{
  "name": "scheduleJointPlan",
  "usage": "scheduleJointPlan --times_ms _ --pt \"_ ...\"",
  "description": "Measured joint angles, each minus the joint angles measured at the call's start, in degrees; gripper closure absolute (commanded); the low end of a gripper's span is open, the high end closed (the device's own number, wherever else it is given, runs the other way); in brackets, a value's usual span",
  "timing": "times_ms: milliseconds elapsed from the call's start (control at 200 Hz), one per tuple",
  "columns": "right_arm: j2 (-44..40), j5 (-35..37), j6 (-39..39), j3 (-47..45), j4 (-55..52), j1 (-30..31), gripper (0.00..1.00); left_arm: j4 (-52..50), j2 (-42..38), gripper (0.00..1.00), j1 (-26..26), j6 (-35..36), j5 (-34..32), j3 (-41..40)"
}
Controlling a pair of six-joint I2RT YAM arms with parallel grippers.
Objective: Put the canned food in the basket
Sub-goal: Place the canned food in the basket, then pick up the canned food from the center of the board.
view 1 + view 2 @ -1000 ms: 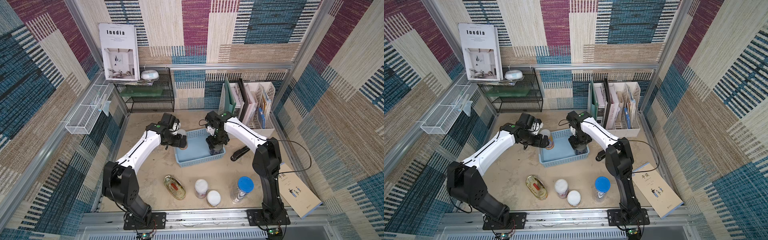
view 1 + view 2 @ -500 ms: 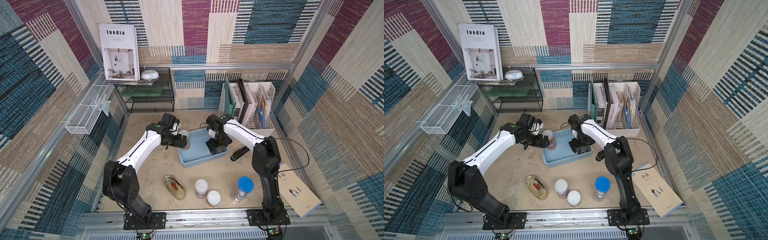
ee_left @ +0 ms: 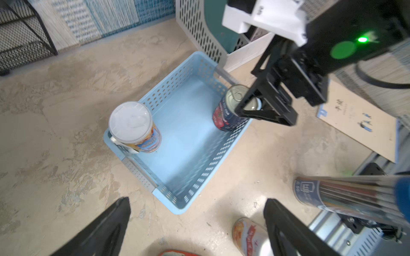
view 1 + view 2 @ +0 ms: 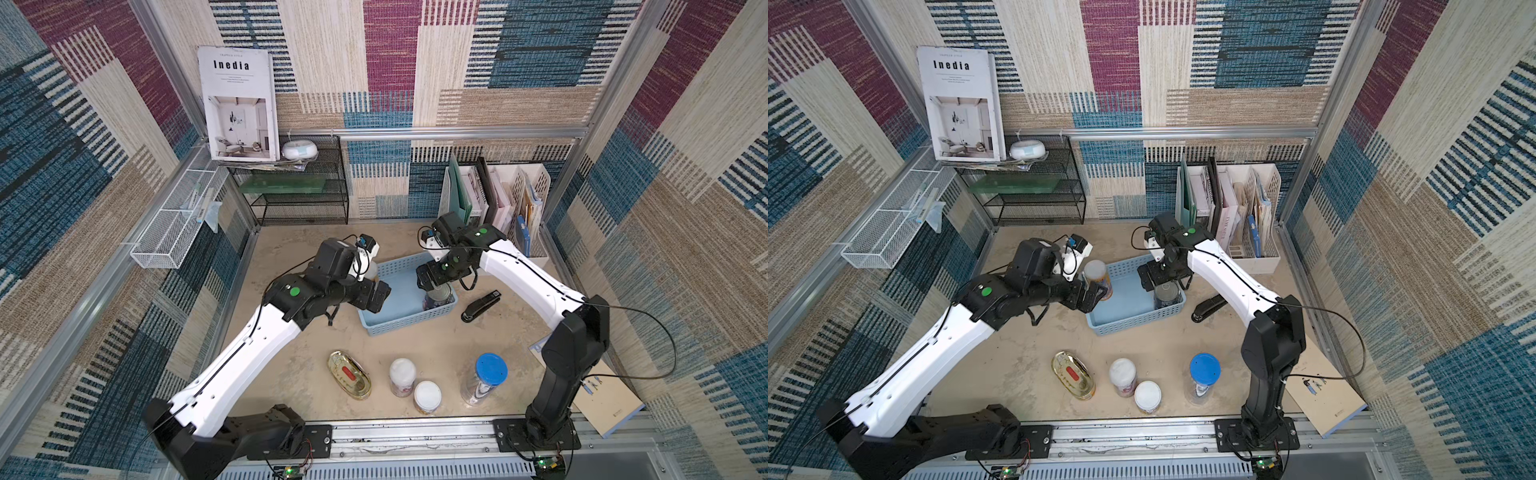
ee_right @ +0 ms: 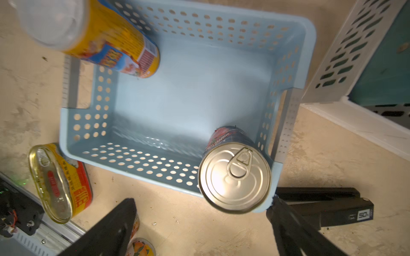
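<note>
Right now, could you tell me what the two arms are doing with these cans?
Two cans stand in the light blue basket: a white-lidded orange-blue can at one end, a dark-labelled pull-tab can at the other. The left gripper is open near the first, the right gripper open above the second; neither holds anything. An oval gold tin, a pink can and a yellow can wait on the table near the blue-lidded jar.

top view: orange-blue can (image 4: 371, 271) mostly hidden behind left gripper (image 4: 376, 297) | left wrist: steel can (image 3: 227, 117) partly covered on top by right gripper (image 3: 264, 112); blue-lidded jar (image 3: 346, 196) blurred, cut off by the edge; oval tin (image 3: 177, 253) only a red sliver at the edge | right wrist: orange-blue can's lid blurred and cut off; fruit-labelled can (image 5: 140, 248) half cut off, probably the yellow one
</note>
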Motion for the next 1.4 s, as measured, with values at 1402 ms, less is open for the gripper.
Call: scheduleJointPlan --times_ms 1402 --pt "-21.57 1.22 6.43 -23.93 14.80 -0.11 0.01 -3.32 13.31 0.01 -38.56 -25.51 -15.28 -13.92"
